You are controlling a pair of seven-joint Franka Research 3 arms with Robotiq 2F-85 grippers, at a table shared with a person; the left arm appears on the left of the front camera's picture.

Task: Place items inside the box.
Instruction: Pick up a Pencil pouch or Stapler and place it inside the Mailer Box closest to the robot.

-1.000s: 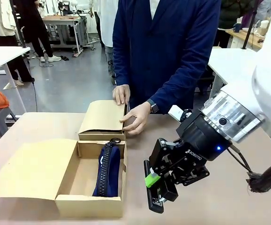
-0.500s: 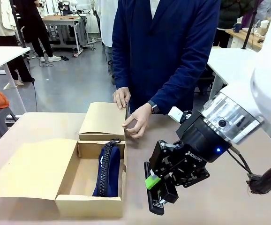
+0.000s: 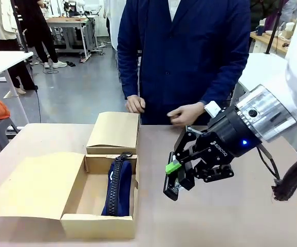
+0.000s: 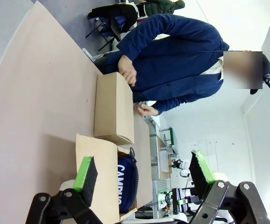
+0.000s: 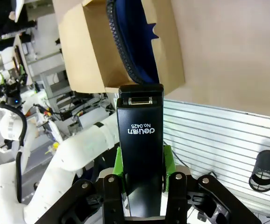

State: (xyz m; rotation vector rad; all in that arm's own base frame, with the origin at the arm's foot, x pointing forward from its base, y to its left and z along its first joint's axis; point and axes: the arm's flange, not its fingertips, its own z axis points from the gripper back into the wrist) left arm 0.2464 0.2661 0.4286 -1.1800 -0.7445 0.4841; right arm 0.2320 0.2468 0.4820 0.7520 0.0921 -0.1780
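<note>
clamped between the green pads of the right gripper (image 3: pixel 175 174): a black oblong stapler (image 5: pixel 140 140), lifted off the tabletop (image 3: pixel 230 221), to the right of the open brown cardboard box (image 3: pixel 98 225), near its right wall, not over it. white print "deli no.0425" on the stapler's top in the right wrist view; rear end hidden between the fingers.

inside the box, along its right wall: a navy fabric zip pencil pouch (image 3: pixel 118 185), on edge, zipper up. white lettering partly cut off by the box wall, roughly "campus" in the left wrist view.

behind the box, touching its far wall: a smaller closed brown cardboard box (image 3: pixel 113 131). beyond that, one hand (image 3: pixel 134 104) of the person just past its far edge, other hand (image 3: pixel 185 113) further right, apart from it.

left gripper (image 4: pixel 143 170) spread wide, nothing between the pads, pointing toward the box; own place relative to the box hard to tell.
</note>
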